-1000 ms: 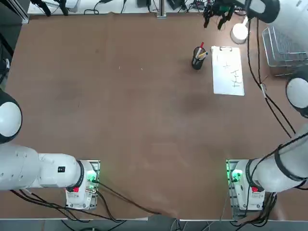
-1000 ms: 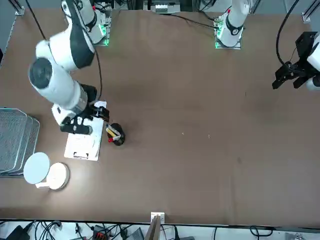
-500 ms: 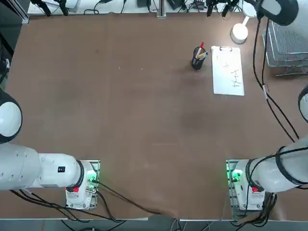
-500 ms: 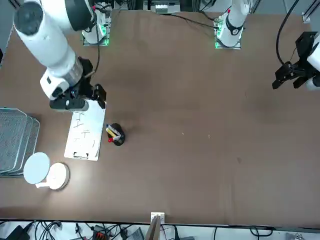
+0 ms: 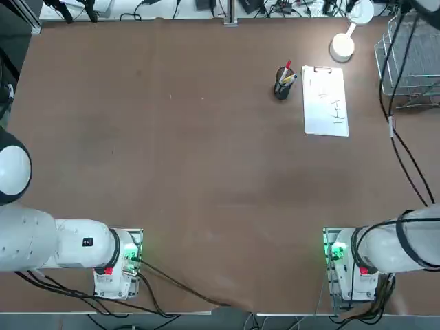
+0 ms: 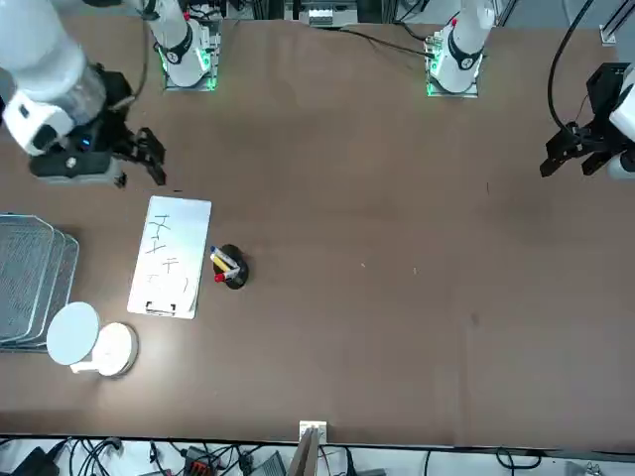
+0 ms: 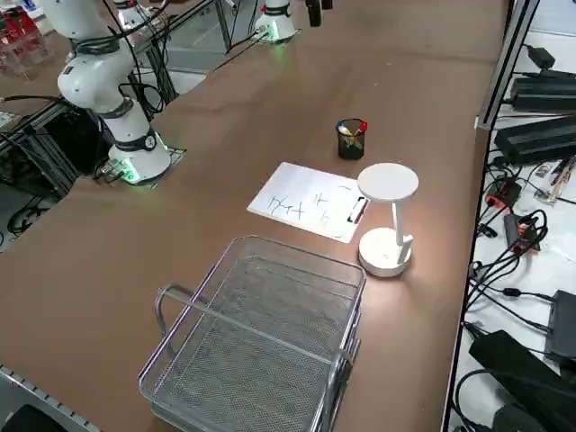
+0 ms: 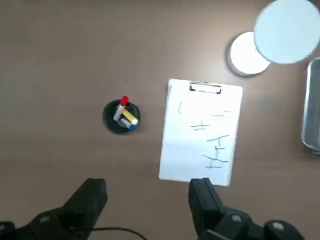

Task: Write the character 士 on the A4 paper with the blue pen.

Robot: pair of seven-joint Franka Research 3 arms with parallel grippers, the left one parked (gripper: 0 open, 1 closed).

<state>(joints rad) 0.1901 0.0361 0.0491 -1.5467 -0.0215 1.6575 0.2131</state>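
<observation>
Above the near end of the white rectangular A4 paper (image 8: 202,132), the right gripper (image 8: 147,205) hangs high over the brown surface (image 6: 397,258) with its jaws spread wide and nothing between them. In the wrist view the sheet's plain short edge sits just off one black finger, and the small black round pen cup (image 8: 121,118) stands beside the sheet's long edge, clear of it, farther from the arm's base than the jaws. In that cup rests the blue pen (image 8: 131,125), of which only a short blue-ended stub shows, bundled against a yellow pen (image 8: 128,116) and a red-tipped pen (image 8: 124,103); seen from above, its long axis runs close to upright, leaning a little, blue end up. The paper lies flat, long axis running away from the right arm's base, with its clip (image 8: 205,88) at the far short edge near the white round-headed desk lamp (image 8: 272,42) and faint strokes already on it. The coming move probably means rising further and pulling away from the cup and the paper, with the pens left in the cup.
</observation>
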